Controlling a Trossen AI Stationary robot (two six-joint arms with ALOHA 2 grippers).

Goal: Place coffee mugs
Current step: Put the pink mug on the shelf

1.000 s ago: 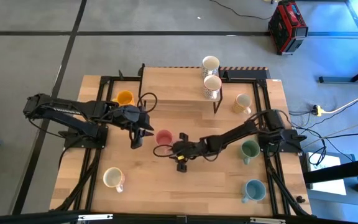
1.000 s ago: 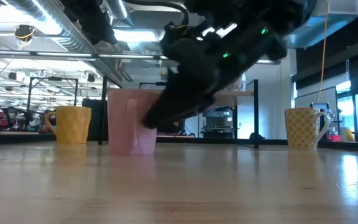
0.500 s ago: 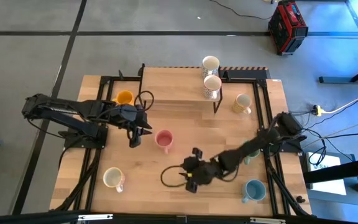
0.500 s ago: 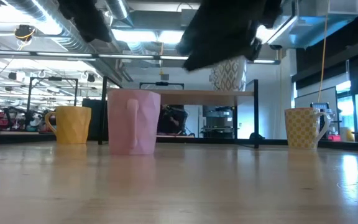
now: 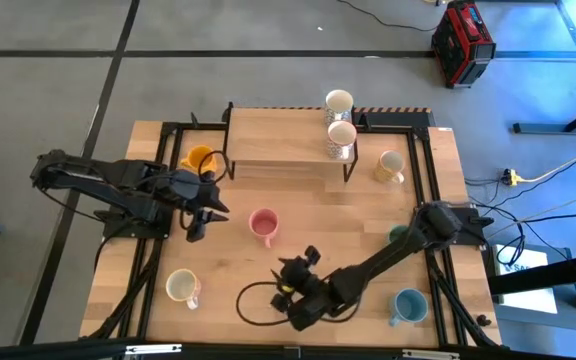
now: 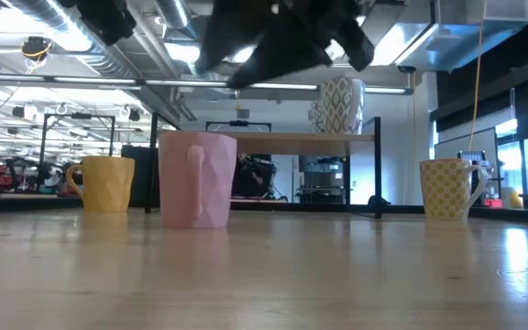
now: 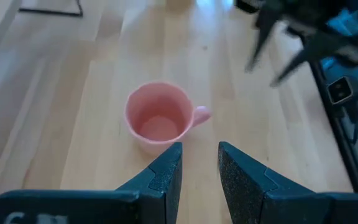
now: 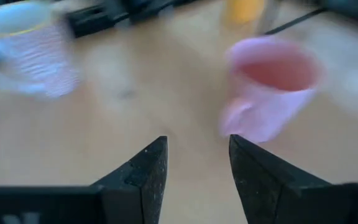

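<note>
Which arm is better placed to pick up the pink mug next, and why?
Probably right: the right end effector is open beside the pink mug, facing it. The left end effector is also open but higher up.

My wooden tabletop carries most of the mugs: the pink mug near its middle; the orange-yellow mug by the far left corner; a white mug near the front left corner; the light blue mug at the front right; a cream checked mug toward the far right edge; a raised wooden shelf spans the far edge.
</note>
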